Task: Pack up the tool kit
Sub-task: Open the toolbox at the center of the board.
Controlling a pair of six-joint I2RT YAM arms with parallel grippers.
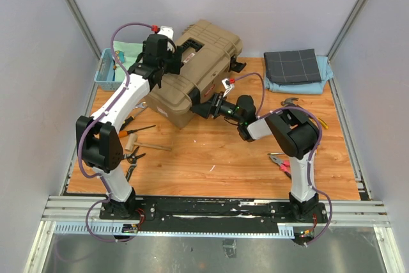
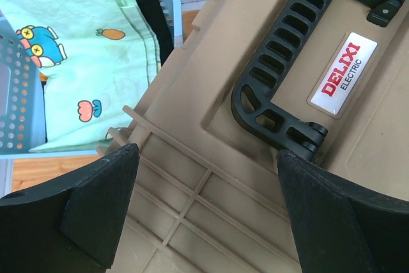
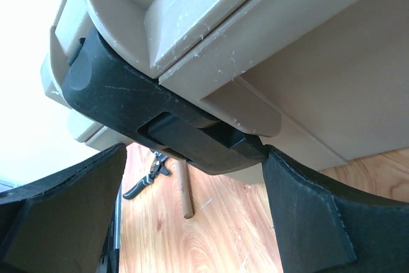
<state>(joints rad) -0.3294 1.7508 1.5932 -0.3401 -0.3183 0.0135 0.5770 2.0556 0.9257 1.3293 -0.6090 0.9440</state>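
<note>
The tan toolbox (image 1: pixel 199 62) sits slanted at the back middle of the table with its lid down. My left gripper (image 1: pixel 167 63) hovers open over the lid's ribbed left part (image 2: pixel 192 202), beside the black recessed handle (image 2: pixel 281 81) and the red-lettered label (image 2: pixel 342 75). My right gripper (image 1: pixel 206 108) is open at the box's front, its fingers either side of a black latch (image 3: pixel 160 119); the right finger (image 3: pixel 307 209) touches the latch's end. A wooden-handled hammer (image 1: pixel 146 146), black pliers (image 1: pixel 134 156) and screwdrivers (image 1: pixel 136 119) lie at the left.
Red-handled pliers (image 1: pixel 280 163), another hammer (image 1: pixel 289 101) and a yellow screwdriver (image 1: pixel 321 123) lie at the right. A folded dark grey cloth (image 1: pixel 292 65) lies at the back right. The blue mesh basket (image 1: pixel 105 71) with patterned cloth (image 2: pixel 89 62) stands left of the toolbox.
</note>
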